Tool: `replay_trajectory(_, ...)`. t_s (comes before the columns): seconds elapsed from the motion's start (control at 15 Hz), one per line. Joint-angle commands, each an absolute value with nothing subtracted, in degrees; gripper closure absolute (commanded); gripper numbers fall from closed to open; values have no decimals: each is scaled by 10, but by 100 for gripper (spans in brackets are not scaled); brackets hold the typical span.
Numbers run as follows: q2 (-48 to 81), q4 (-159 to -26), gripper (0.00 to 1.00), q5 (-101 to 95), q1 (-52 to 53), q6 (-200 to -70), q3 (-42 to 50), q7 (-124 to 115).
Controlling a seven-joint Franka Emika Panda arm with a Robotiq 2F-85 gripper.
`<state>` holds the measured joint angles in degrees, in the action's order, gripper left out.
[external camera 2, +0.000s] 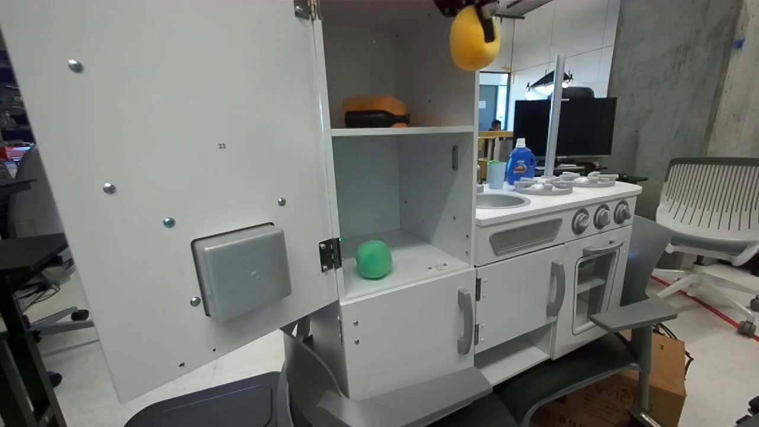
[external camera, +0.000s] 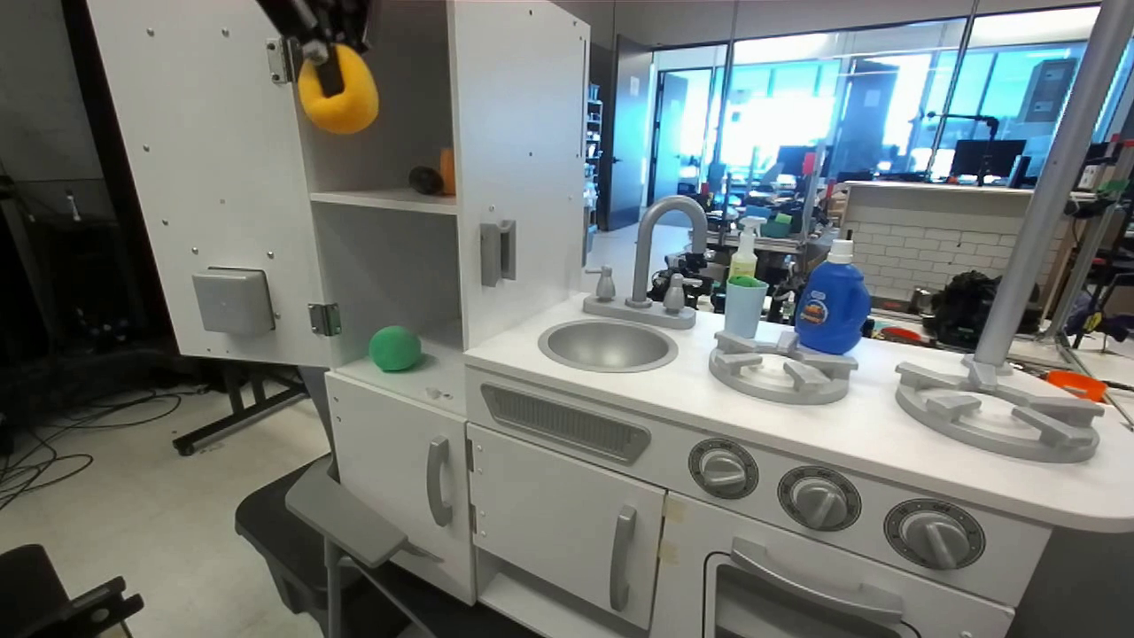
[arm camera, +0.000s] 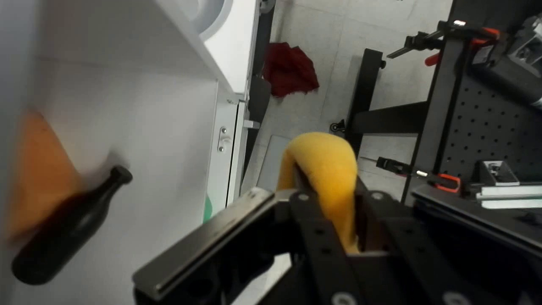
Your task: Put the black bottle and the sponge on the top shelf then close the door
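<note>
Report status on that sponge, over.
Gripper shut on sponge, not yet shelved. Black bottle lying on top shelf. Orange block beside it may crowd placement. Door open.

Sponge [external camera 2: 470, 41] partly hidden in 3 views, door [external camera 2: 175, 166] cropped above, wrist view's orange block [arm camera: 41, 176] blurred

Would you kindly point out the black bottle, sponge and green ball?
Black bottle [arm camera: 72, 230]: wrist view, its body.
Sponge [external camera 2: 468, 41]: in an exterior view, its middle.
Green ball [external camera 2: 374, 259]: in an exterior view, its middle.

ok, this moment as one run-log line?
gripper: shut on sponge, not yet shelved | black bottle: lying on top shelf | door: open
</note>
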<state>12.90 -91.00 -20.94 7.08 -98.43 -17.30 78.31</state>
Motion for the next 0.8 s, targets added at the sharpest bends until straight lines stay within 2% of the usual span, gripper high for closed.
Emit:
replay_trajectory(0.0,88,-1054,95,-253,126,-1107,-168,682)
replay_trajectory(0.33,114,-1141,95,-373,181,-1254,-162,441)
replay_trajectory(0.73,118,-1149,95,-480,176,-1323,-147,215)
